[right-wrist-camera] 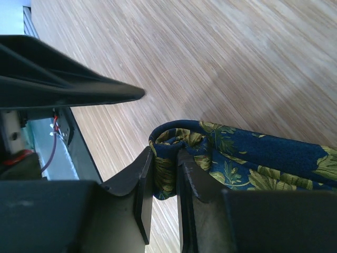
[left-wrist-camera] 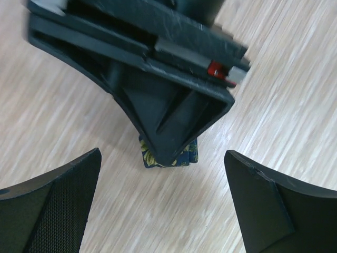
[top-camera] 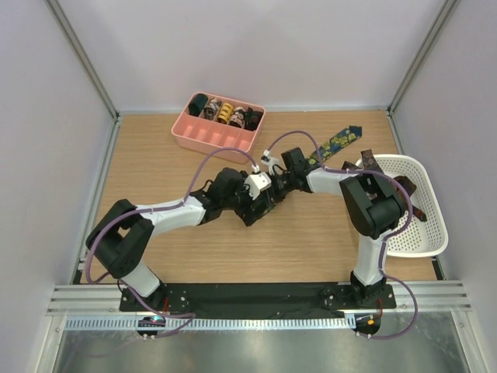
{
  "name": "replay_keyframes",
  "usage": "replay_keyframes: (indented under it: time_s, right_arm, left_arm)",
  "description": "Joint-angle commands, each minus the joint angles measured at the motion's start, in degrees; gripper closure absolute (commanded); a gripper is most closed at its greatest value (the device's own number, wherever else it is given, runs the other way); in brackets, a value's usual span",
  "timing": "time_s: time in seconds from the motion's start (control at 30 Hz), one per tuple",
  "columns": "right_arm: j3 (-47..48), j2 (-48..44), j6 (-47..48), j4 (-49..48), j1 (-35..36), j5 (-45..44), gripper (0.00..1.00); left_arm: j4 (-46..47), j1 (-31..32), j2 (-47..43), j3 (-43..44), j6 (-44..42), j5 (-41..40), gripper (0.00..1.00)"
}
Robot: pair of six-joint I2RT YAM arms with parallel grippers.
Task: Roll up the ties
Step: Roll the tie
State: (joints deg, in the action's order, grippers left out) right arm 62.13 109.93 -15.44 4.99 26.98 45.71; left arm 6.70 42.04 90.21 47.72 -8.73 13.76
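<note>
A navy tie [right-wrist-camera: 253, 158] with yellow-green leaf print lies on the wooden table, its free pointed end stretching toward the back right [top-camera: 342, 141]. My right gripper [right-wrist-camera: 164, 174] is shut on the coiled end of this tie, with the fabric pinched between both fingers. In the left wrist view the same small coil [left-wrist-camera: 149, 158] peeks out under the right gripper's finger [left-wrist-camera: 163, 116]. My left gripper [left-wrist-camera: 163, 205] stands wide open just in front of that coil, with nothing between its fingers [left-wrist-camera: 58, 205]. Both grippers meet at mid-table [top-camera: 260, 200].
A pink tray [top-camera: 210, 138] at the back holds several rolled ties [top-camera: 225, 113]. A white basket [top-camera: 431, 233] at the right edge holds loose dark and brown ties [top-camera: 370, 162]. Grey walls enclose the table on three sides.
</note>
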Motion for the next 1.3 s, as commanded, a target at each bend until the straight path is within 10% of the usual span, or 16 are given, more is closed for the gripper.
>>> replay_keyframes:
  time_s: [0.0,0.8,1.1,1.27]
  right_arm:
    - [-0.52,0.90,-1.26,-2.71,-1.05,2.36,0.99]
    - [-1.22,0.90,-1.96,-3.76,-3.60,4.29,0.99]
    - [-2.10,0.55,-3.72,-4.64,-4.57,4.47,0.99]
    - [-2.19,-0.33,-6.96,-6.21,-4.57,3.16,0.98]
  left_arm:
    - [-4.94,1.29,2.68,3.60,-5.42,-1.26,0.00]
    - [-9.16,3.05,15.87,14.41,-5.68,-6.20,0.12]
    - [-9.69,3.13,17.01,14.76,-6.30,-4.71,0.52]
    - [-12.32,3.13,16.40,15.29,-5.07,-5.59,0.57]
